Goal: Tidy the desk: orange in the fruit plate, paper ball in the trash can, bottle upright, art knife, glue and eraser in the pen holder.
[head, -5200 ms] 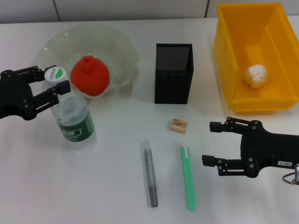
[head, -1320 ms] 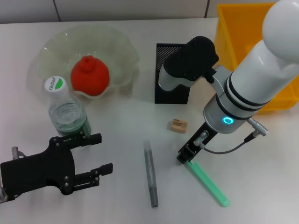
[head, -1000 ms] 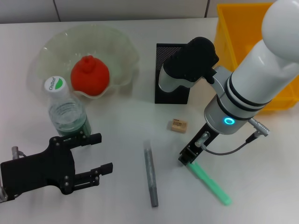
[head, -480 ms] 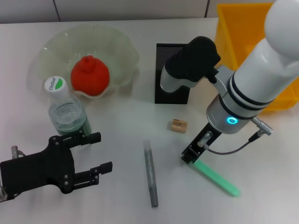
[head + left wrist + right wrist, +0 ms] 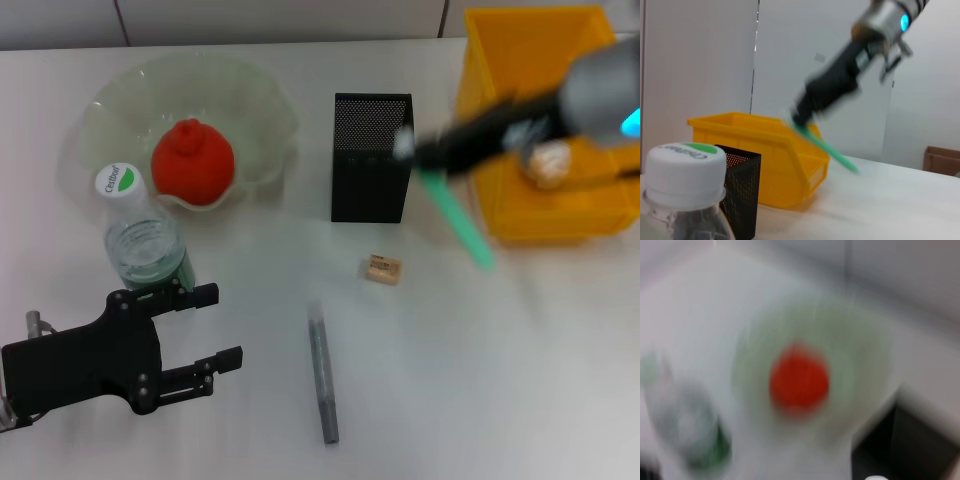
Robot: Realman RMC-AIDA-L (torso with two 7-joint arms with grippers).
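Holding the green art knife (image 5: 455,213) by its upper end, the right pincer (image 5: 412,150) is clamped on it in the air beside the black mesh pen holder (image 5: 371,157), blade end slanting down; the left pincer (image 5: 205,328) hovers spread open low over the white worktop (image 5: 520,370), near the upright bottle (image 5: 143,242); the orange (image 5: 192,162) sits in the fruit plate (image 5: 250,105); the eraser (image 5: 382,269) and grey glue stick (image 5: 322,370) lie on the worktop; the paper ball (image 5: 547,160) is in the yellow trash can (image 5: 500,60).
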